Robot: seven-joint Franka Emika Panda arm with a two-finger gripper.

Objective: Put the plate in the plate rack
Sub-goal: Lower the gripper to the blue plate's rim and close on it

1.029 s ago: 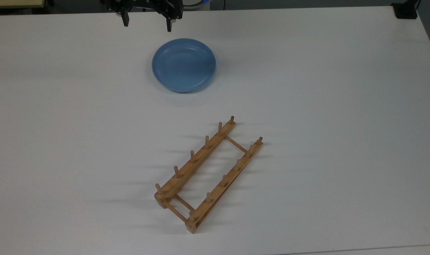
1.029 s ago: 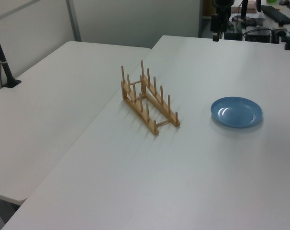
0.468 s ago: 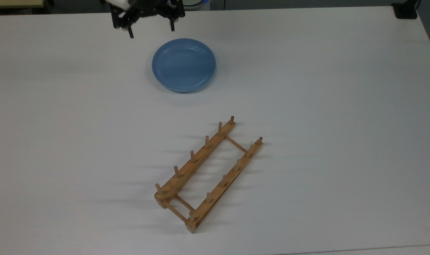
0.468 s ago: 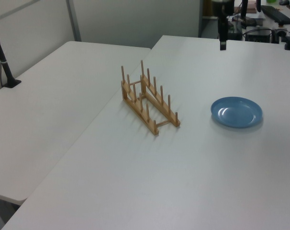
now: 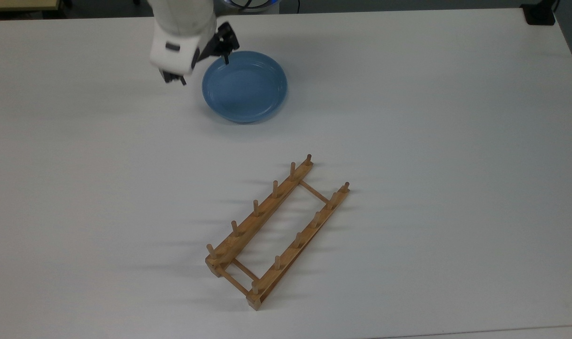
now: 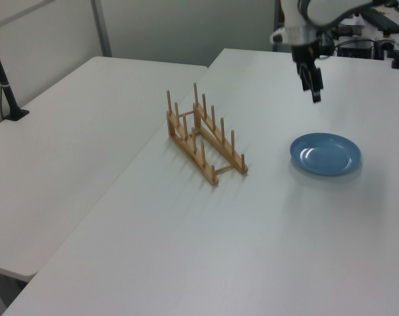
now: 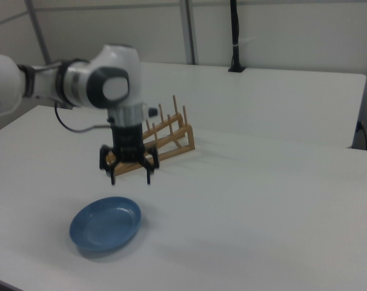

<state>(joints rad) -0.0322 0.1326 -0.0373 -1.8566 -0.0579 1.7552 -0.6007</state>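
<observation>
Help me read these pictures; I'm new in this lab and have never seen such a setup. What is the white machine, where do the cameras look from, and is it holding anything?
The white machine is a robot arm. At its end is a gripper, a black two-finger claw, open here and holding nothing. Three cameras off the arm show the same moment: the top view looks down on the table, and the left view and right view look across it from the sides. On the table lie two things: a round blue plate, flat on the surface, and a wooden plate rack with upright pegs, standing apart from the plate. In the right view the gripper hangs above the plate, near its rim, without touching it. The rack has no plate in it yet.
</observation>
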